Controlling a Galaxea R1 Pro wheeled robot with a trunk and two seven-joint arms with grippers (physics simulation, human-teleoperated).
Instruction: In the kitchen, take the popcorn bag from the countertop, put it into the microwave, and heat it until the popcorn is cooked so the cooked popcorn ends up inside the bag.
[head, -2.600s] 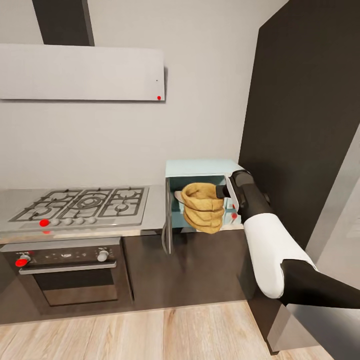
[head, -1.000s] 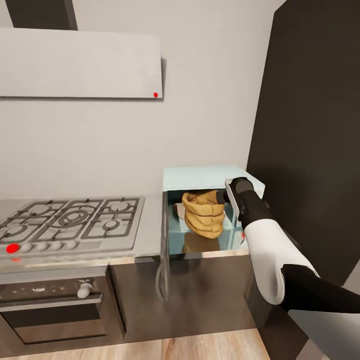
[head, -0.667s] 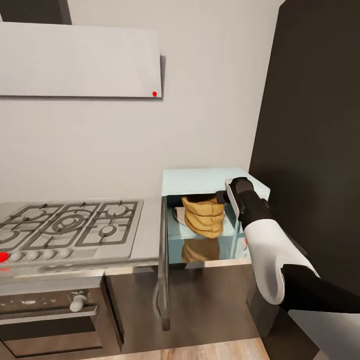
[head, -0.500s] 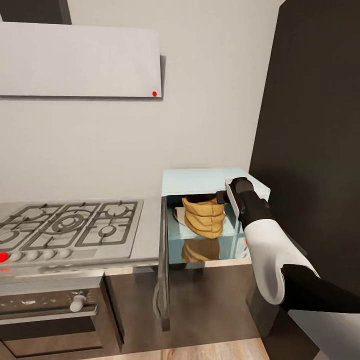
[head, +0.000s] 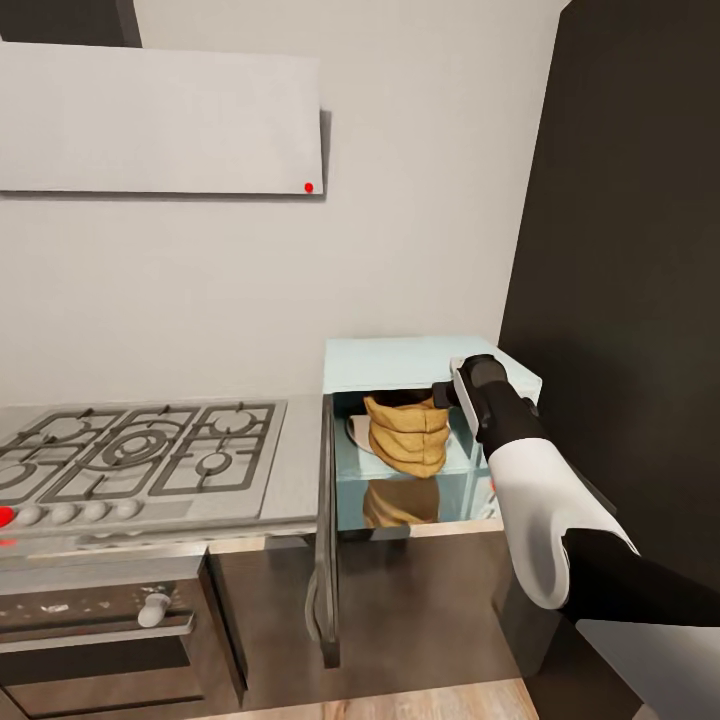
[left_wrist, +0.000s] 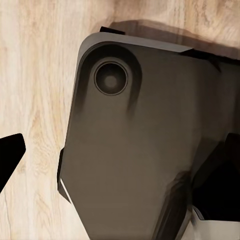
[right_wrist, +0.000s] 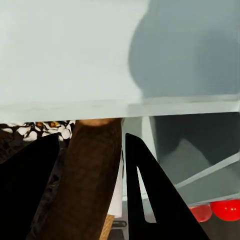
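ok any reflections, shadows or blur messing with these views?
Head view: sharp; the tan crumpled popcorn bag mirrors in the pale mint microwave floor. Right wrist view: black gripper fingers silhouetted, soft shadow on the microwave. Left wrist view: dark, murky.

Grey steel-like countertop (head: 300, 470) bearing two appliances
A steel gas hob (head: 130, 455) is set into it; the pale mint-white microwave (head: 400, 362) is seated at its far end, apparently flush against the wall.
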